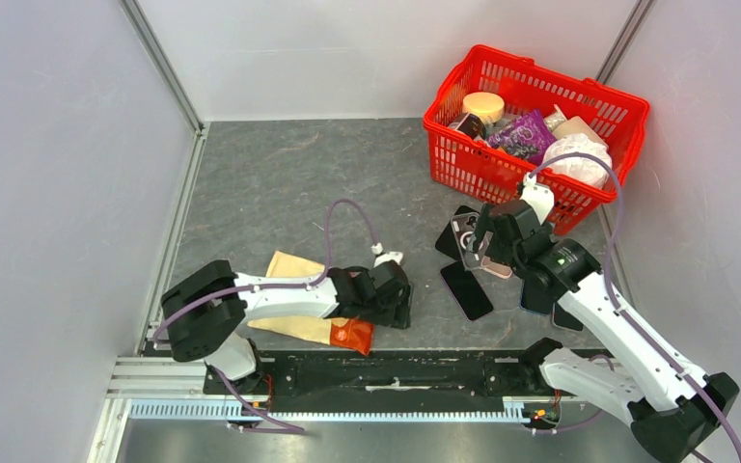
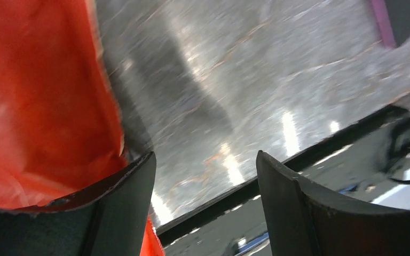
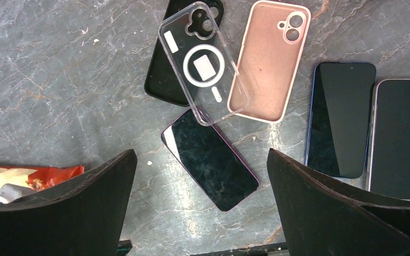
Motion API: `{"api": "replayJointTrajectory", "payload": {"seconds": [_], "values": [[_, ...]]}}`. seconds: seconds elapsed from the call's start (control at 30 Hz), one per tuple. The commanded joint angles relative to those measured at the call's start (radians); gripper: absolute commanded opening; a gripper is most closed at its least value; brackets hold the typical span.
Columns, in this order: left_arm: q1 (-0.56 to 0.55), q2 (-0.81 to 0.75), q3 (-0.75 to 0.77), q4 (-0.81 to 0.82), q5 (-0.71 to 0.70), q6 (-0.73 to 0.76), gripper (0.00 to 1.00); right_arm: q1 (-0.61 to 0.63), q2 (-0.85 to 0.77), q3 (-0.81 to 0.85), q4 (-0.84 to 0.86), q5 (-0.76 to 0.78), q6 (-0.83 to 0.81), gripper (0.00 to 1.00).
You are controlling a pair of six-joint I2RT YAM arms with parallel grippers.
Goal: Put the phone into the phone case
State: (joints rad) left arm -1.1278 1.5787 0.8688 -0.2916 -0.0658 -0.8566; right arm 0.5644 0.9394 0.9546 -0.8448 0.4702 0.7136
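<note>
While the overhead camera takes in the whole grey table (image 1: 280, 183), it shows the phones only as small dark slabs, two of them half hidden under the right arm; the right wrist camera lays them out plainly.

At the upper right of the overhead view stands a red basket (image 1: 473, 164). In it sit a round tub with a yellow lid (image 1: 483, 104), a purple packet (image 1: 524, 135) and a crumpled white bag (image 1: 579, 159).

At lower centre of that view the left arm lies low beside an orange snack packet (image 1: 347, 335). Its own blurred camera shows the left gripper (image 2: 205, 160) parted and empty. The packet seems to brush one finger, though I can't be sure.

The right gripper (image 3: 200, 154) hangs over the cluster, fingers spread wide with nothing between them. Beneath it three phones lie face up. A purple-edged phone (image 3: 211, 160) is at centre frame, and a blue phone (image 3: 340, 120) and a pale-edged phone (image 3: 403, 138) lie side by side at the right.

Along the top of the frame are a pink case (image 3: 267, 58) and a black case (image 3: 163, 80). A clear case (image 3: 203, 64) rests across both, its lower corner at the purple-edged phone's top end.
</note>
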Motion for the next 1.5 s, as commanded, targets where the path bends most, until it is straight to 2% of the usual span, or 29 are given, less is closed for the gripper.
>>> {"api": "replayJointTrajectory", "payload": {"seconds": [0.0, 0.17, 0.4, 0.63, 0.7, 0.83, 0.97, 1.1, 1.2, 1.47], "values": [[0.001, -0.101, -0.089, -0.053, -0.036, -0.059, 0.77, -0.005, -0.004, 0.036, -0.006, 0.026, -0.002, 0.99], [0.081, -0.146, -0.129, -0.141, -0.096, -0.052, 0.78, -0.006, 0.026, 0.033, 0.026, -0.010, 0.005, 0.99], [0.410, -0.213, -0.156, -0.171, -0.137, 0.039, 0.79, -0.006, 0.061, 0.022, 0.074, -0.071, 0.009, 0.99], [0.654, -0.156, -0.130, -0.127, -0.144, 0.087, 0.79, -0.006, 0.102, 0.013, 0.108, -0.110, 0.001, 0.99], [0.686, -0.153, -0.116, -0.116, -0.128, 0.102, 0.79, -0.006, 0.113, 0.012, 0.108, -0.112, -0.006, 0.99], [0.658, -0.187, -0.061, -0.110, -0.083, 0.128, 0.79, -0.008, 0.114, 0.004, 0.107, -0.093, -0.015, 0.99], [0.480, -0.178, 0.033, -0.124, -0.129, 0.094, 0.80, -0.018, 0.084, 0.006, 0.087, -0.046, -0.018, 0.99], [0.296, -0.038, 0.170, -0.100, -0.178, 0.036, 0.81, -0.030, 0.036, 0.027, 0.027, 0.077, -0.001, 0.99], [0.198, 0.112, 0.317, -0.098, -0.205, 0.020, 0.79, -0.033, -0.024, 0.048, -0.018, 0.146, 0.007, 0.99], [0.112, 0.434, 0.726, -0.135, -0.295, -0.011, 0.74, -0.036, -0.145, 0.084, -0.067, 0.172, 0.024, 0.99]]}}
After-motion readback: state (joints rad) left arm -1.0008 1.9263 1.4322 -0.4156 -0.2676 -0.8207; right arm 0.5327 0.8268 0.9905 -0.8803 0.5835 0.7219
